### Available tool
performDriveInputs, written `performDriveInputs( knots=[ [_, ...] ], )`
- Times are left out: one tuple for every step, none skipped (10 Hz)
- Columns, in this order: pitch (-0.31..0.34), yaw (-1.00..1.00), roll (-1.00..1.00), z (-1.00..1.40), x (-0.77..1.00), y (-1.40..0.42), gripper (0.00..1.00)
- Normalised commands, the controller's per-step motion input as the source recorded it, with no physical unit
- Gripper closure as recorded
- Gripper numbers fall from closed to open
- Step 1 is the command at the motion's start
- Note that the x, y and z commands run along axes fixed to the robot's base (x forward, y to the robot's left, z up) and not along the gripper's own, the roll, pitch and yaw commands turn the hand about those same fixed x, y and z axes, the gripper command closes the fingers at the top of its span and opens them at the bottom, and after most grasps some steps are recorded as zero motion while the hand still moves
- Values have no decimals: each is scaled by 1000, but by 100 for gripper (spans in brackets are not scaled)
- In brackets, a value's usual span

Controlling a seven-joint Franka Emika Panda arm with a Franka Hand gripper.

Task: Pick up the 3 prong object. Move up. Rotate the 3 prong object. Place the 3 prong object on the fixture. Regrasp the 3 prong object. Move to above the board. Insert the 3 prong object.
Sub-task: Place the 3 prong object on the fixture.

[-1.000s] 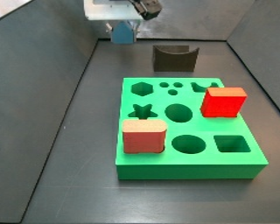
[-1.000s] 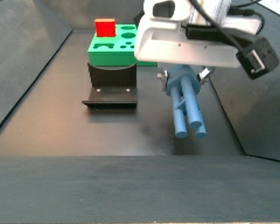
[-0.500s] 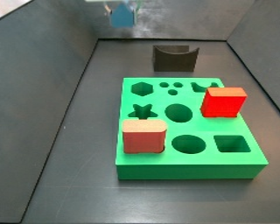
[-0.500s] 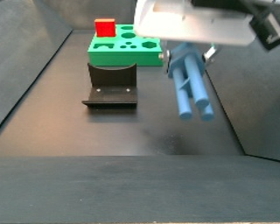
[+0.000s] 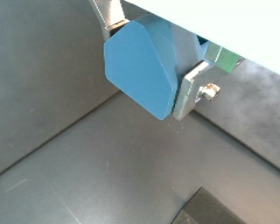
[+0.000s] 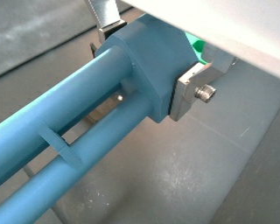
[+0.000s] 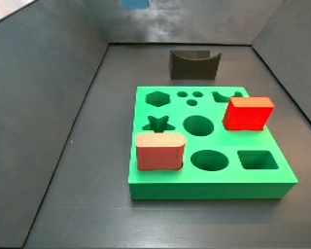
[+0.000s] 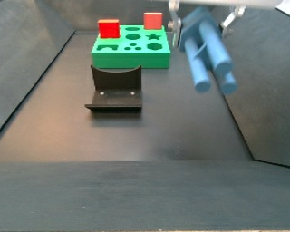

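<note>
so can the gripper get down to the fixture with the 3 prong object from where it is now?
Probably yes. The gripper is shut on the 3 prong object, held high above the floor. The fixture has nothing on it, and the board sits behind it.

gripper (image 6: pixel 154 66): high above floor, clamped on 3 prong object (image 8: pixel 206 50), right of board (image 8: pixel 131 54). fixture (image 8: pixel 113 93): on floor, just before board. cube (image 7: pixel 249 113), rounded block (image 7: pixel 159 152): on board.

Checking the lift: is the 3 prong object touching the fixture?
Apart. A side view shows the 3 prong object, held in the gripper, well above the fixture.
</note>
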Motion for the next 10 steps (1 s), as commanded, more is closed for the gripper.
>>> performDriveInputs(
  knots=[
    [152, 134, -208, -22, 1000, -638, 100],
    [154, 136, -207, -57, 1000, -635, 100],
    [141, 124, -168, -55, 1000, -560, 100],
    [128, 89, -156, -41, 1000, -499, 100],
    [129, 51, -133, -34, 1000, -442, 100],
    [129, 36, -118, -29, 1000, -396, 100],
    [133, 31, -107, -24, 1000, -358, 100],
    [139, 26, -97, -19, 1000, -319, 100],
    [143, 24, -86, -15, 1000, -284, 100],
    [147, 24, -74, -13, 1000, -254, 100]
  ],
)
